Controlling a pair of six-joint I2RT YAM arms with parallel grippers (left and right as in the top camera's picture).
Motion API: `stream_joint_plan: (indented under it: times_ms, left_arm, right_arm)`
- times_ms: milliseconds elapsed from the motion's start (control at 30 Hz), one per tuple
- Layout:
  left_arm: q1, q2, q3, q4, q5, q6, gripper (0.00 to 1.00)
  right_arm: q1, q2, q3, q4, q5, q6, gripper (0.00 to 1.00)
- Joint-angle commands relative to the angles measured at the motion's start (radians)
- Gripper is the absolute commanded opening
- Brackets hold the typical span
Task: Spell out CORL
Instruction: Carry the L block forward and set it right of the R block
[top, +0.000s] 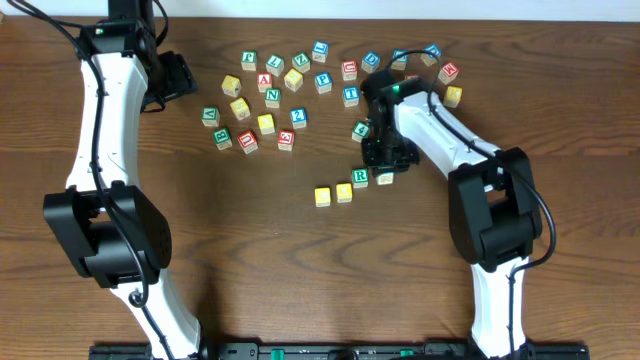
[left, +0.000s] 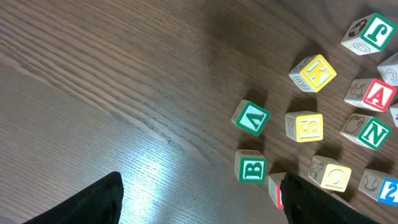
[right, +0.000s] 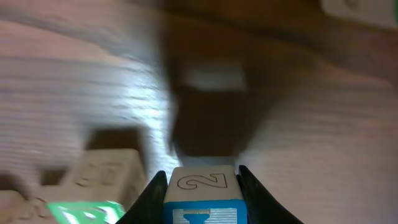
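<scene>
My right gripper (right: 202, 176) is shut on a block with a blue face and an outlined "2" (right: 202, 202). In the overhead view this gripper (top: 386, 158) is at the right end of a short row: two yellow blocks (top: 322, 196) (top: 344, 192), a green R block (top: 361, 178) and a pale block (top: 385, 178) at the fingertips. The green block also shows blurred in the right wrist view (right: 84, 213). My left gripper (left: 199, 205) is open and empty over bare wood, at the back left (top: 180, 75).
Several loose letter blocks lie scattered at the back centre (top: 290, 85) and back right (top: 440, 70). The left wrist view shows a green B (left: 252, 168), green V (left: 252, 118), yellow S (left: 305, 126), yellow K (left: 314, 73) and red A (left: 376, 94).
</scene>
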Motion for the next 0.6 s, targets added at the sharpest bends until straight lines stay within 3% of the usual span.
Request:
stream_joint_plan:
  times_ms: [0, 267, 433, 567]
  left_arm:
    - [0.0, -0.001, 0.033, -0.003, -0.013, 0.017, 0.8]
    - [0.0, -0.001, 0.033, -0.003, -0.013, 0.017, 0.8]
    - [0.0, -0.001, 0.033, -0.003, -0.013, 0.017, 0.8]
    - [0.0, -0.001, 0.033, -0.003, -0.013, 0.017, 0.8]
  right_arm:
    - [0.04, -0.005, -0.012, 0.034, -0.005, -0.006, 0.27]
    - [0.081, -0.004, -0.026, 0.037, 0.074, 0.018, 0.31]
    - [0.081, -0.004, -0.026, 0.034, 0.074, 0.016, 0.46]
    - [0.081, -0.008, -0.012, 0.023, 0.074, 0.016, 0.45]
